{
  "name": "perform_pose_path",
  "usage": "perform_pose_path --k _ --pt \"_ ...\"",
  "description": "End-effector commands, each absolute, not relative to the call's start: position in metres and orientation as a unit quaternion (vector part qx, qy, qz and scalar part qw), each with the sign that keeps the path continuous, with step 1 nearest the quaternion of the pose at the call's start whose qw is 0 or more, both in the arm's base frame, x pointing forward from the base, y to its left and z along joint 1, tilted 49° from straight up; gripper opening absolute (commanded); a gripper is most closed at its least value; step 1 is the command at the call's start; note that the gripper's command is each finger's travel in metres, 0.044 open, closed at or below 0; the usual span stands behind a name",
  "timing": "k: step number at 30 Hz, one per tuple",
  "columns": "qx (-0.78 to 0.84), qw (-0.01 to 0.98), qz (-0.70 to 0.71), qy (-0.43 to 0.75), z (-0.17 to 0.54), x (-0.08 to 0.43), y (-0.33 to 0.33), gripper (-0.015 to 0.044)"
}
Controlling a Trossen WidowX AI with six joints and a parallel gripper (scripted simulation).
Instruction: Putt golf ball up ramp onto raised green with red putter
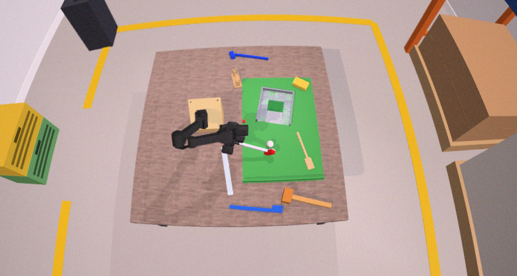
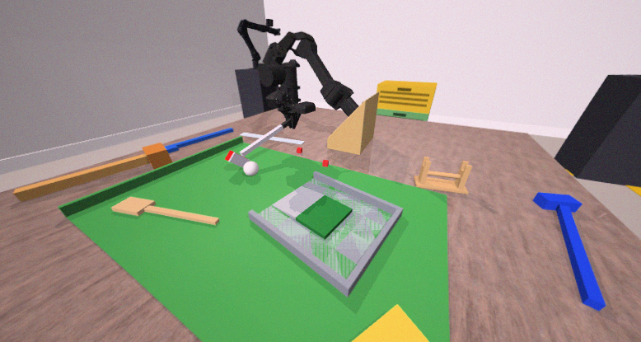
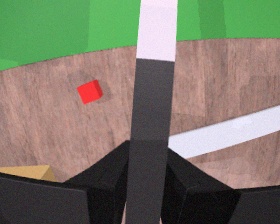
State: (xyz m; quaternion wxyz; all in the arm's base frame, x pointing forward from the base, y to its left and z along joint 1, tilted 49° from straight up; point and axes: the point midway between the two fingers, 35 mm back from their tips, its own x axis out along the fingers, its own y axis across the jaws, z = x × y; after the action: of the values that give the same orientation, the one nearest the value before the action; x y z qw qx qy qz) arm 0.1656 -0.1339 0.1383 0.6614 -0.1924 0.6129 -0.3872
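My gripper (image 1: 235, 141) (image 2: 292, 122) (image 3: 142, 148) is shut on the dark grip of the red putter (image 1: 253, 147) (image 2: 264, 139) (image 3: 157, 30), just off the left edge of the green mat (image 1: 282, 171) (image 2: 179, 259). The white shaft slants down over the mat. Its red and grey head (image 1: 270, 151) (image 2: 236, 159) is low beside the white ball (image 1: 270, 143) (image 2: 250, 167), on the side away from the ramp. Whether they touch I cannot tell. The raised green (image 1: 275, 106) (image 2: 324, 216) sits inside the grey-walled ramp frame (image 1: 292, 107) (image 2: 298, 252). The head is outside the wrist view.
A wooden paddle (image 1: 309, 163) (image 2: 132, 206) and yellow block (image 1: 300, 83) (image 2: 395, 325) lie on the mat. Small red cubes, one here (image 2: 325, 162) (image 1: 243, 121), are near its left edge. A wooden wedge (image 1: 206, 104) (image 2: 354, 131), white strip (image 1: 226, 172) (image 3: 231, 130) and orange mallet (image 1: 287, 195) (image 2: 156, 156) surround it.
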Motion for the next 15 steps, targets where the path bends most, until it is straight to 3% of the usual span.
perform_pose_path --k 1,15 --pt "-0.192 0.663 -0.387 0.612 0.141 0.165 -0.136 0.0000" --pt "-0.196 0.660 -0.390 0.611 0.157 0.157 -0.154 0.0000"
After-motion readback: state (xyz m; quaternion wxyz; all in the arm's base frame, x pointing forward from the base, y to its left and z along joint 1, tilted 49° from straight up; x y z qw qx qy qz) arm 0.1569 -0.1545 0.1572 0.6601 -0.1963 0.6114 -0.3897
